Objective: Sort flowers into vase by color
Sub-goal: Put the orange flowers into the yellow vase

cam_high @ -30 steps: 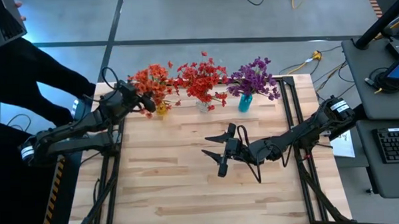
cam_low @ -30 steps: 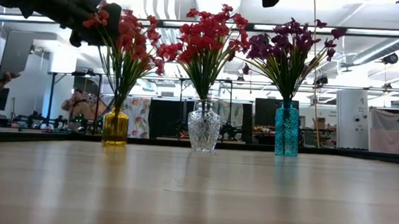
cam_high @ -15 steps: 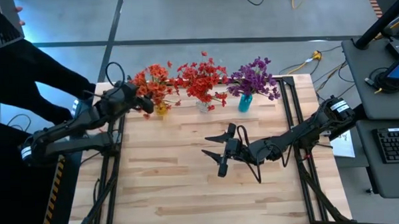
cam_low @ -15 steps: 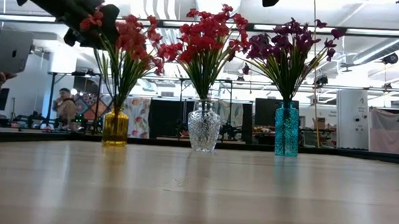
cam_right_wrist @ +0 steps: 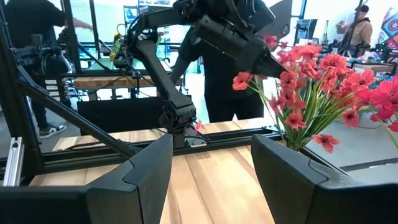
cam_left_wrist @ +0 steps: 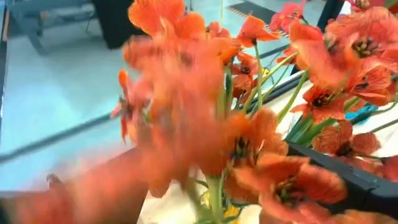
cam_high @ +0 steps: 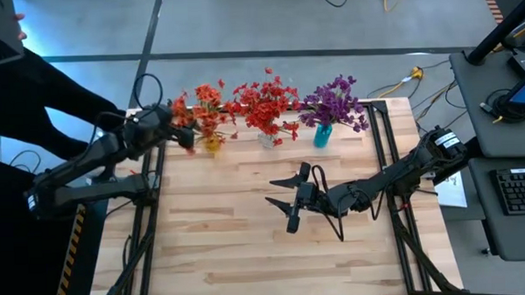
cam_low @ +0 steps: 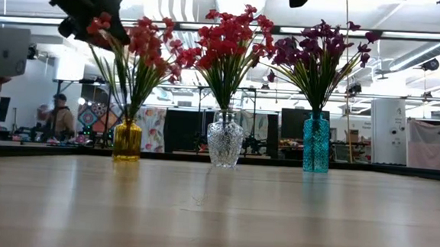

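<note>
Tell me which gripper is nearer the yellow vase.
Left. The left gripper hovers beside the orange-red flowers above the yellow vase; the right gripper sits mid-table, well away.

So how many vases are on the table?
3, in a row along the table's far edge. The yellow vase holds orange-red flowers, the clear vase in the middle holds red flowers, and the teal vase holds purple flowers.

arms: both matte black, chunky jointed segments
bands: white ring near each arm's base
cables: thin black loops along the links
fingers: dark, flat, angular
</note>
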